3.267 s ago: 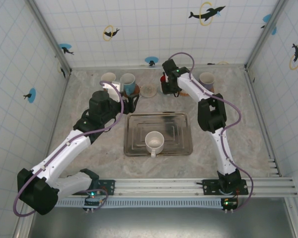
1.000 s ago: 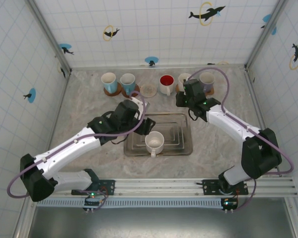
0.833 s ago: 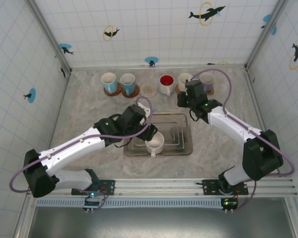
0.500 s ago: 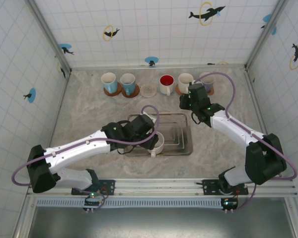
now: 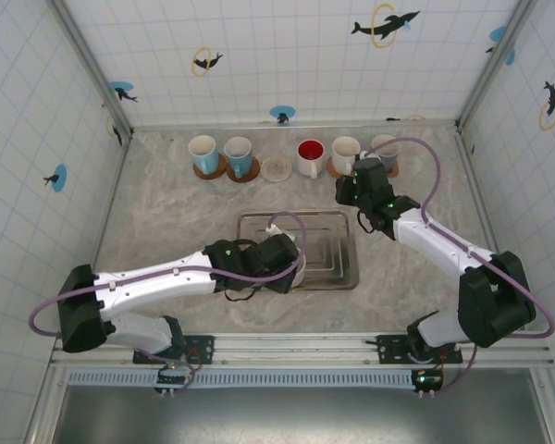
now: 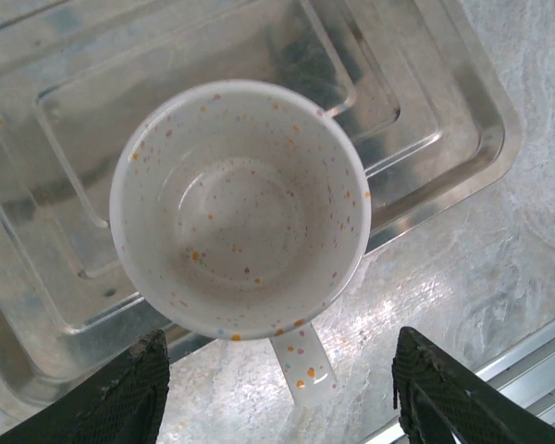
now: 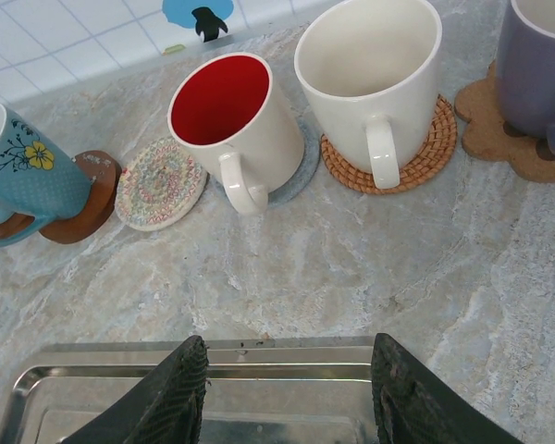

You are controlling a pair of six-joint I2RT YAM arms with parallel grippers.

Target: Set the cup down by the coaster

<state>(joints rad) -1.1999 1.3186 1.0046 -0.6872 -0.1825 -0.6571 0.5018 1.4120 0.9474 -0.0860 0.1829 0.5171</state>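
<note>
Lower open, empty left gripper squarely around speckled white ceramic cup on steel tray; close clear of handle.

Bare marble runs between the far rim of the steel tray and the row of mugs along the table's far edge, leaving a clear lane. The empty round coaster sits in a tight slot. The brown coaster under the blue floral cup touches its left side, and the red-lined mug stands just to its right, handle toward the tray. The left arm lies across the table's near-left part, and the right arm crosses the right strip. The speckled cup at the tray's near rim is under the left gripper, its handle overhanging that rim.
</note>
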